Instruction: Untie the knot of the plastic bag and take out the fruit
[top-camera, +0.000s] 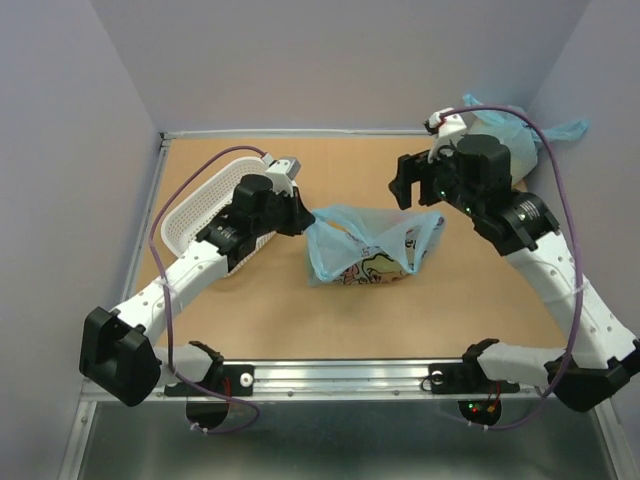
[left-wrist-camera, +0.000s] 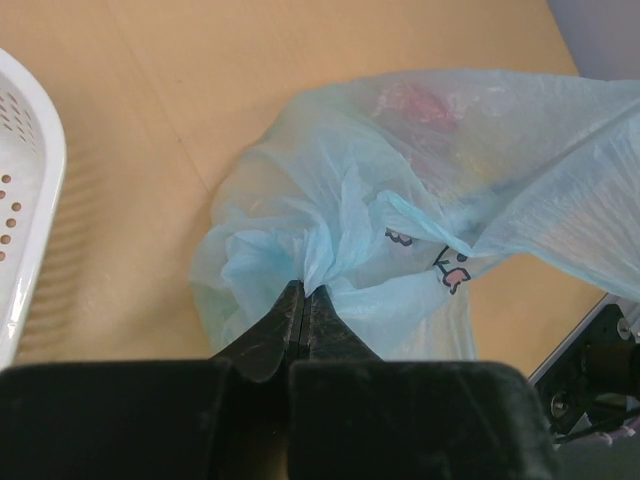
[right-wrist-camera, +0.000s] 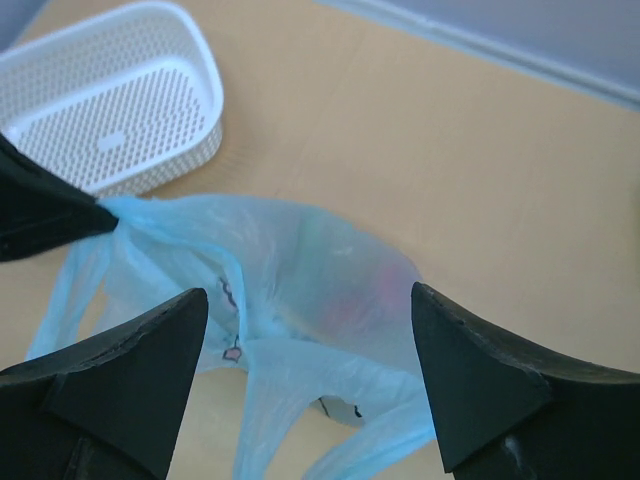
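Clearly the left gripper (top-camera: 303, 218) is the anchor here: its jaws are pressed fully together on a bunched fold at the left end of the plastic bag (top-camera: 368, 248), which lies on the table (top-camera: 250, 300) between the two arms, just right of the white basket (top-camera: 200, 205). The right gripper (right-wrist-camera: 310, 335) hangs over the bag's right half with its jaws spread wide and nothing between them; it touches nothing. A reddish blur of fruit (left-wrist-camera: 425, 100) shows through the film, so the contents sit inside. The handle strips trail loose toward the right arm, and the film is gathered into a twist near the left fingertips, but whether the knot is tied or already slack cannot be told from these views. The likely next step is for the right arm to descend and take a strip or the bag's rim. Several things could spoil that. Closing on two layers at once would pinch the mouth shut rather than open it. Pulling on the wrong strand would draw any remaining tie tighter. The film is thin and slippery, so a hard pull against the left grip could tear it or strip it from the jaws. The bag is light, so it may simply slide along instead of opening, and round fruit could roll away across the table.
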